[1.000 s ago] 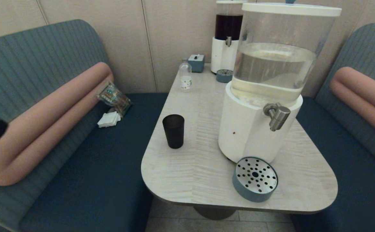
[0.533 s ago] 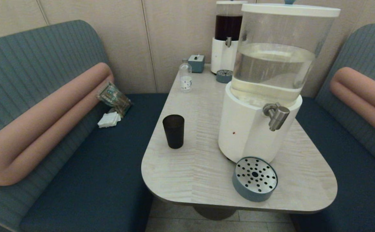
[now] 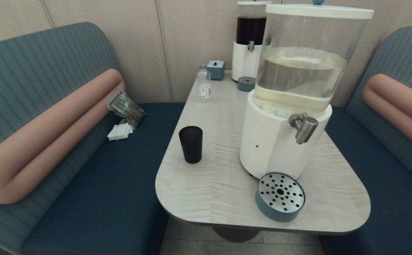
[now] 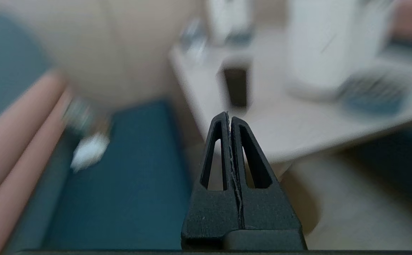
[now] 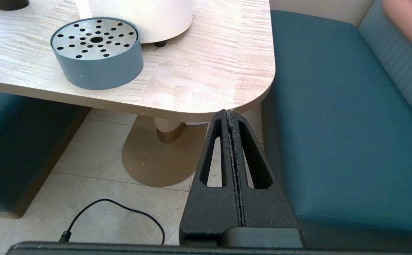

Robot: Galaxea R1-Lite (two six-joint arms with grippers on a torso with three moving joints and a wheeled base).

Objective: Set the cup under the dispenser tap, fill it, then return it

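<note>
The black cup [image 3: 190,144] stands upright on the pale table [image 3: 209,184], left of the large dispenser's white base [image 3: 273,141]. The dispenser tap [image 3: 304,127] angles down above a round drip tray [image 3: 280,196]. Neither arm shows in the head view. My left gripper [image 4: 229,118] is shut and empty, low beside the table's left side, with the cup [image 4: 235,86] ahead of it. My right gripper [image 5: 229,113] is shut and empty below the table's near right corner, with the drip tray [image 5: 97,52] ahead of it.
A smaller dark-liquid dispenser [image 3: 250,39], a small clear bottle [image 3: 204,85] and a blue box [image 3: 216,69] stand at the table's back. Teal benches with pink bolsters flank the table; a packet [image 3: 125,106] and napkins [image 3: 120,131] lie on the left bench. A cable [image 5: 114,212] runs on the floor.
A dark shape at the head view's left edge one second ago has left the view. The cup and dispenser have not moved.
</note>
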